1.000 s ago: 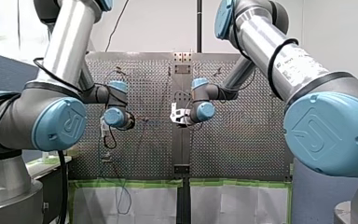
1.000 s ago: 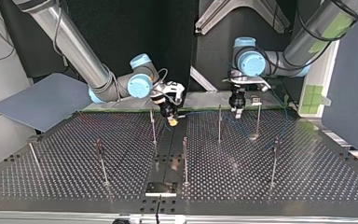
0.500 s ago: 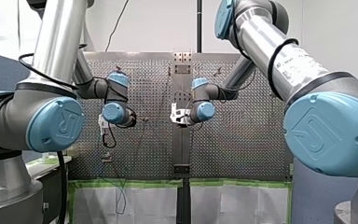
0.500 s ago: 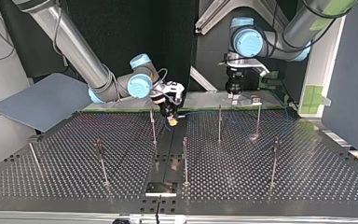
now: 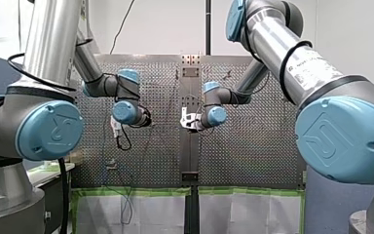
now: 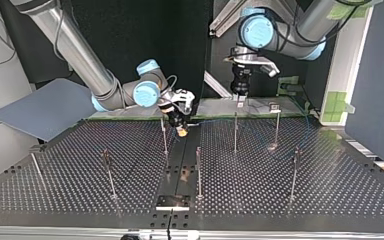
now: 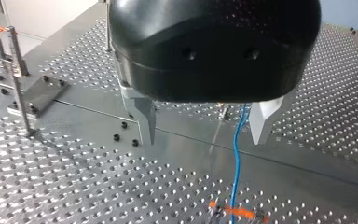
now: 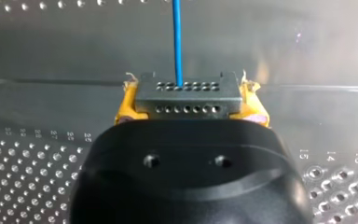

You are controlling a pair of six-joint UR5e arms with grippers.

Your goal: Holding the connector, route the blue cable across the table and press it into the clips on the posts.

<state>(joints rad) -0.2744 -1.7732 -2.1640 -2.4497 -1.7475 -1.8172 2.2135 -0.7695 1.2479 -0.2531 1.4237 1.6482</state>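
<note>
At the far edge of the surface (image 6: 340, 190) in the top view, my right tool (image 6: 181, 129) clamps the connector (image 8: 189, 95) between yellow pads (image 8: 127, 106); my left tool (image 7: 203, 126) hangs wide open over the blue cable (image 7: 235, 163). Most posts (image 6: 235, 135) look bare, so routing seems barely begun

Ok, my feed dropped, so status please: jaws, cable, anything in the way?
Right gripper shut on connector, blue cable leading ahead. Left gripper open, holding nothing. Only posts stand nearby.
</note>
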